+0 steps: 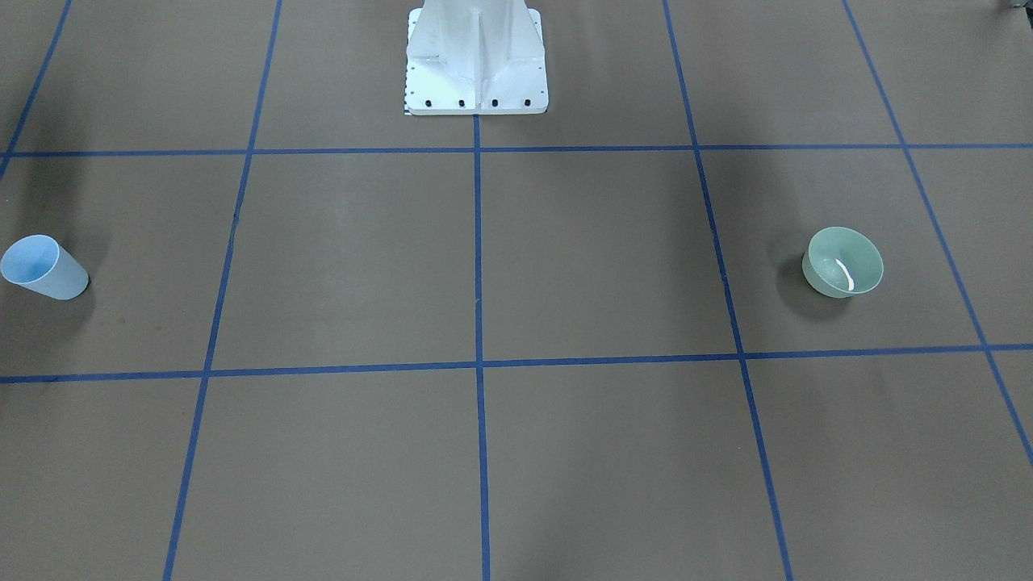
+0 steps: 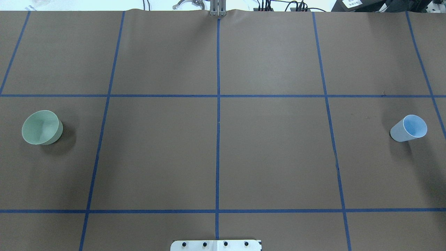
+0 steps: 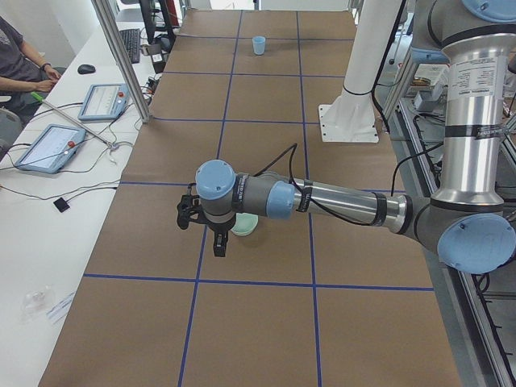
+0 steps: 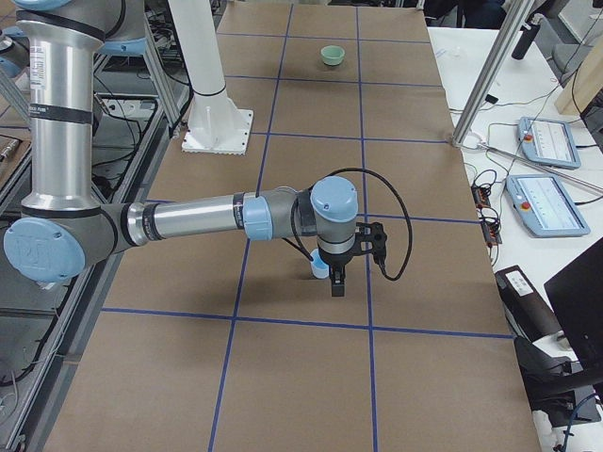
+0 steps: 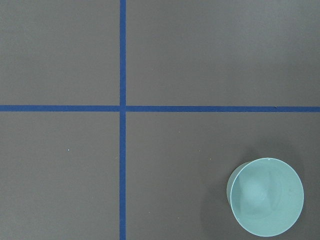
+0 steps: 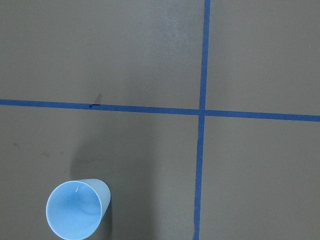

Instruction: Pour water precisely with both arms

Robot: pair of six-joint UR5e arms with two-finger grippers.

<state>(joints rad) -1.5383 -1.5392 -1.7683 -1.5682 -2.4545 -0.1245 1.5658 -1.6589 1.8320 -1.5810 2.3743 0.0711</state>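
A pale green bowl (image 1: 843, 262) stands upright on the brown table, on my left side (image 2: 41, 127). A light blue cup (image 1: 44, 268) stands upright on my right side (image 2: 409, 128). My left arm (image 3: 339, 201) reaches out low over the table, and its gripper (image 3: 211, 238) hangs above the bowl (image 3: 244, 224), partly hiding it. The left wrist view has the bowl (image 5: 265, 196) at the lower right. My right arm (image 4: 207, 218) holds its gripper (image 4: 341, 273) above the cup (image 4: 320, 270). The right wrist view has the cup (image 6: 77, 209) at the lower left. I cannot tell whether either gripper is open or shut.
The white bolted pedestal (image 1: 476, 60) stands at the table's robot-side edge. Blue tape lines (image 2: 218, 104) split the table into squares. A side desk with tablets (image 3: 48, 145) and a seated person (image 3: 16, 56) lies along the operators' side.
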